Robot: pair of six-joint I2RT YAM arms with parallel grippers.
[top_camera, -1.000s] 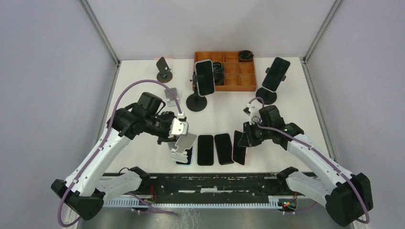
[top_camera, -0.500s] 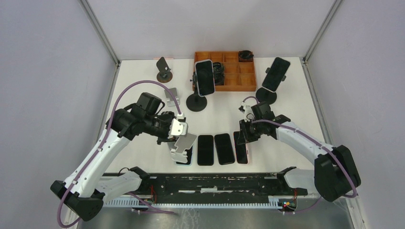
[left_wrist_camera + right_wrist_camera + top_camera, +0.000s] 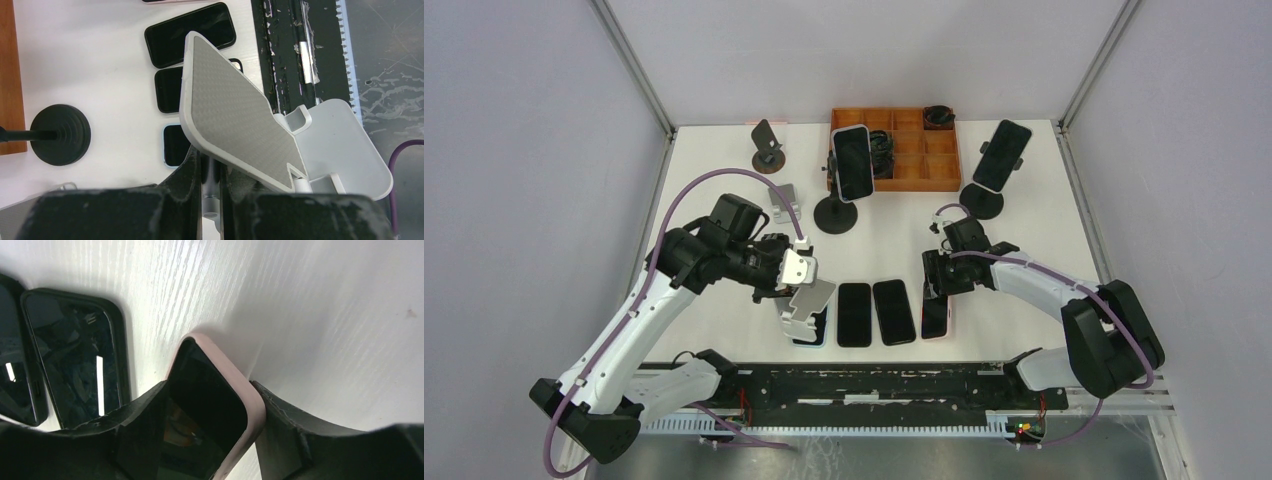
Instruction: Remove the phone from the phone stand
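A white counter (image 3: 1024, 215) sits boxed in by pale walls. The left jaws are clamped on the silver phone stand (image 3: 807, 292), held raised, its cradle bare. The pink-cased phone (image 3: 935, 312) lies on the counter between the right jaws; I cannot tell whether they grip it or stand slack. Removal looks done, and only letting go and backing off are left. A neighbouring phone (image 3: 893, 311) lies just left of those jaws, and the counter's near edge is close behind them. There is open room ahead and to the right.

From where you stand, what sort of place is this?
Probably a robotics lab test cell: two robot arms bolted to a white table, plain grey walls around it, and several phones and phone stands set out.
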